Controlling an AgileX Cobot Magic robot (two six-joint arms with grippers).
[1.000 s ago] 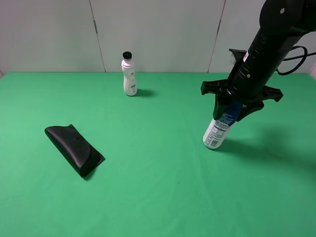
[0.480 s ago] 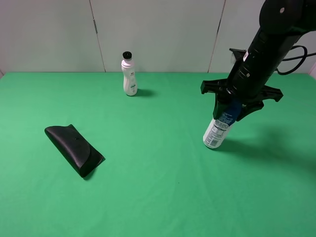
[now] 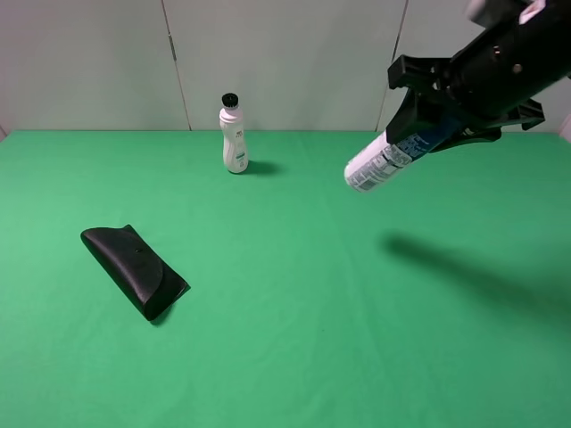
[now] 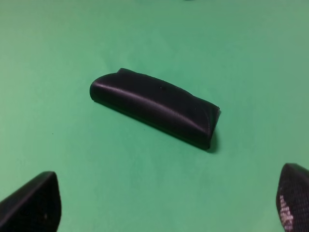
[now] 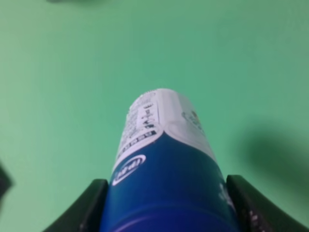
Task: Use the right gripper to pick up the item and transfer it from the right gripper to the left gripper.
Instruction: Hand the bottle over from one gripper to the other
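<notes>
Above the table (image 3: 268, 357), right gripper (image 3: 426, 135) tight around tilted can (image 3: 375, 166); left gripper (image 4: 161, 205) wide, empty

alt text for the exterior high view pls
The right gripper holds the blue-and-white can tilted in the air above the green table, white end pointing down and left. A black-capped white bottle stands near the back wall; a black case lies at left.

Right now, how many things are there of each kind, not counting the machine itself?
1 can, blue and white, held up in the air
1 bottle, white with a black cap, standing upright
1 case, black, lying flat
Total: 3
</notes>
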